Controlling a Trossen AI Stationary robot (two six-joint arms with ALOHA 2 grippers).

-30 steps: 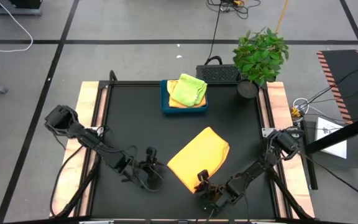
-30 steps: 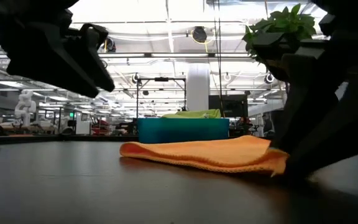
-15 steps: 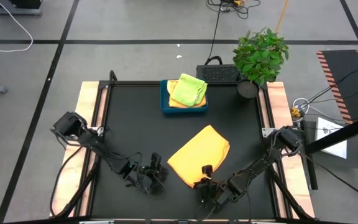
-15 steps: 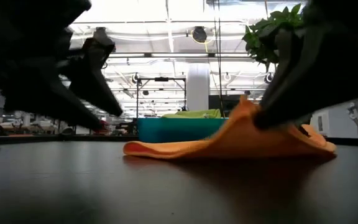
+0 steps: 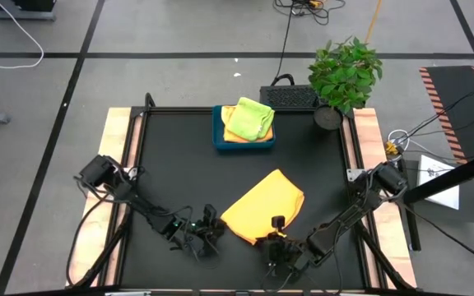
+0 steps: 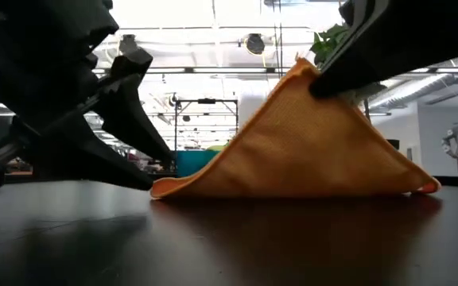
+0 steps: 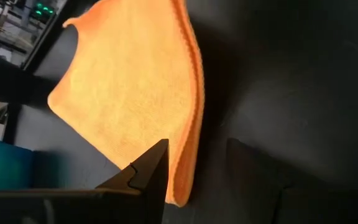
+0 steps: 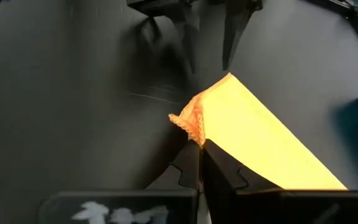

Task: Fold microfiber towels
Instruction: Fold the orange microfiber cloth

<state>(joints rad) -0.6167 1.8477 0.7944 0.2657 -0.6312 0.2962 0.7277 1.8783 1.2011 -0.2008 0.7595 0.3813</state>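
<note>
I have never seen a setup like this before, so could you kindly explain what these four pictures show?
It is a two-armed robot at a black table. One camera looks down from above, one sits at table height, and one rides on each wrist. The right gripper has its jaws shut on a corner of the orange towel, lifting it into a peak. The left gripper waits open beside the towel's near edge. At the table's far side, a blue tray holds folded towels, next to a potted plant.
</note>
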